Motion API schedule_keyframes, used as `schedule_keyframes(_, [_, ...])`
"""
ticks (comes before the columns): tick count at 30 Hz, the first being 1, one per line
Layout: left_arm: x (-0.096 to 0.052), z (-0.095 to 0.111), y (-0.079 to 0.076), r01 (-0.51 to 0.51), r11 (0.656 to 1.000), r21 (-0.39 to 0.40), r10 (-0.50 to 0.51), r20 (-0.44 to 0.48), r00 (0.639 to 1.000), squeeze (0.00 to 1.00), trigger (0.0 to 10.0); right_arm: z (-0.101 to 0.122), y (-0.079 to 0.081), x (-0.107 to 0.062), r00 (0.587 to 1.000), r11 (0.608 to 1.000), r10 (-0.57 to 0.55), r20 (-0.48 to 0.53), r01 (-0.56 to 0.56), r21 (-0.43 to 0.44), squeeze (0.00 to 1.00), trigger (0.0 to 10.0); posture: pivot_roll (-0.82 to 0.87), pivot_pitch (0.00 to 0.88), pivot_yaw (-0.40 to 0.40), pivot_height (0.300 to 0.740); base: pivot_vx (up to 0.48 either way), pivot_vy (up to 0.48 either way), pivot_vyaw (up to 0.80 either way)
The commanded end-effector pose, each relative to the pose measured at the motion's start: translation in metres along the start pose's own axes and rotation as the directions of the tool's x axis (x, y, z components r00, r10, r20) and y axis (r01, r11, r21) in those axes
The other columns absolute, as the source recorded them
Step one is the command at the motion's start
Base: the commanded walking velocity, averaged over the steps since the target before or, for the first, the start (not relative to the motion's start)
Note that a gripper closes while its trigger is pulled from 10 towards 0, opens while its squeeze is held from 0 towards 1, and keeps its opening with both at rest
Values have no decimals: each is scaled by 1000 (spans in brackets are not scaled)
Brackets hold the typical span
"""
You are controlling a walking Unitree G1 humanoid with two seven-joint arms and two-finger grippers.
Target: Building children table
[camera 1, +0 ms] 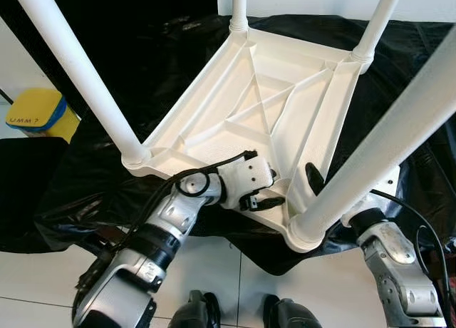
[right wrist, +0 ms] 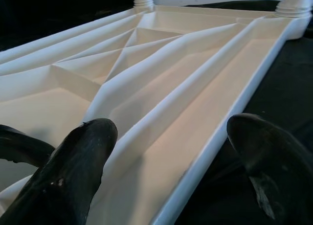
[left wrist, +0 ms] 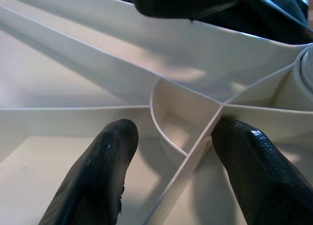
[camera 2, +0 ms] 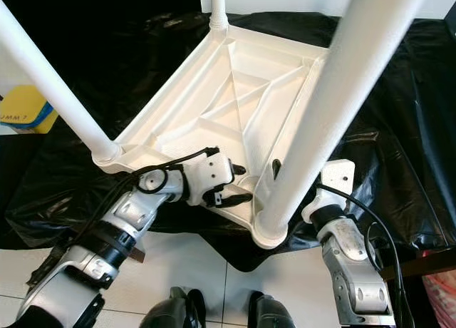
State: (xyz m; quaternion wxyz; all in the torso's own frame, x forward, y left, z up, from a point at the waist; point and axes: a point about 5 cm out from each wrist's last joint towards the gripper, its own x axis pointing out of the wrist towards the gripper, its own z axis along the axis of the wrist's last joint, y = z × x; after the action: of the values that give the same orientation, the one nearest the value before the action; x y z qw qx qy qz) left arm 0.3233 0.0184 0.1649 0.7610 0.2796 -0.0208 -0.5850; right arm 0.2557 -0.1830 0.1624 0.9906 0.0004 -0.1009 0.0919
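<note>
Left eye view has the white children's table (camera 1: 271,107) lying upside down on a black cloth (camera 1: 142,71), ribbed underside up, 4 white legs (camera 1: 78,71) rising toward the camera. Key relation: both end effectors sit at the near edge, close to the near-right corner socket where the thick near-right leg (camera 1: 399,128) stands. Left end effector (camera 1: 265,200) reaches in from the left over the near rim, fingers spread either side of a rib junction w/ a small curved pocket (left wrist: 176,122), not pinching anything. Right end effector (right wrist: 176,151) is at the right-hand long rim (right wrist: 220,137), fingers apart, 1 inside the tray, 1 outside over the cloth, straddling but not clamped. Table's long axis runs away from the robot, so the rim leads straight ahead of the right arm. Right arm is nearer that corner leg, I'd judge. Hidden: near-right leg blocks most of the right end effector in the head views; whether that leg is fully seated can't be told. Leg tops are cut off by the frame. Yellow and blue object (camera 1: 39,114) at far left, unclear what.
</note>
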Motion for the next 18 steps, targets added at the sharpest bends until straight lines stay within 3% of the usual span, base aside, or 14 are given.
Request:
schedule_keyframes(1, [-4, -2, 25, -452, 892, -22, 452, -19, 892, 0, 10000, -3, -3, -2, 1000, 1000, -26, -15, 26, -7, 0, 10000, -116, 186, 40, 740, 0, 0, 0])
schedule_keyframes(7, [-7, -6, 24, -410, 912, -23, 410, -14, 912, 0, 10000, -4, -6, -4, 999, 999, -46, -18, 46, -12, 0, 10000, -116, 184, 44, 740, 0, 0, 0])
schedule_keyframes(9, [-12, -9, 22, -361, 932, -6, 361, -15, 932, 0, 10000, -4, -6, -4, 999, 999, -48, -19, 48, -13, 0, 10000, -116, 186, 46, 740, 0, 0, 0])
schedule_keyframes(11, [-19, -15, 21, -308, 951, 0, 308, -24, 951, 0, 10000, -4, -7, -5, 998, 999, -51, -20, 51, -14, 0, 10000, -115, 188, 47, 740, 0, 0, 0])
schedule_keyframes(14, [-45, -29, 17, -145, 989, 22, 146, -54, 988, 0, 10000, -3, -11, -5, 998, 998, -62, -19, 62, -23, 0, 10000, -112, 192, 43, 740, 0, 0, 0])
schedule_keyframes(18, [-59, -35, 22, -118, 993, 7, 118, -79, 990, 0, 10000, -2, -13, -4, 997, 997, -69, -17, 68, -28, 0, 10000, -110, 195, 41, 740, 0, 0, 0])
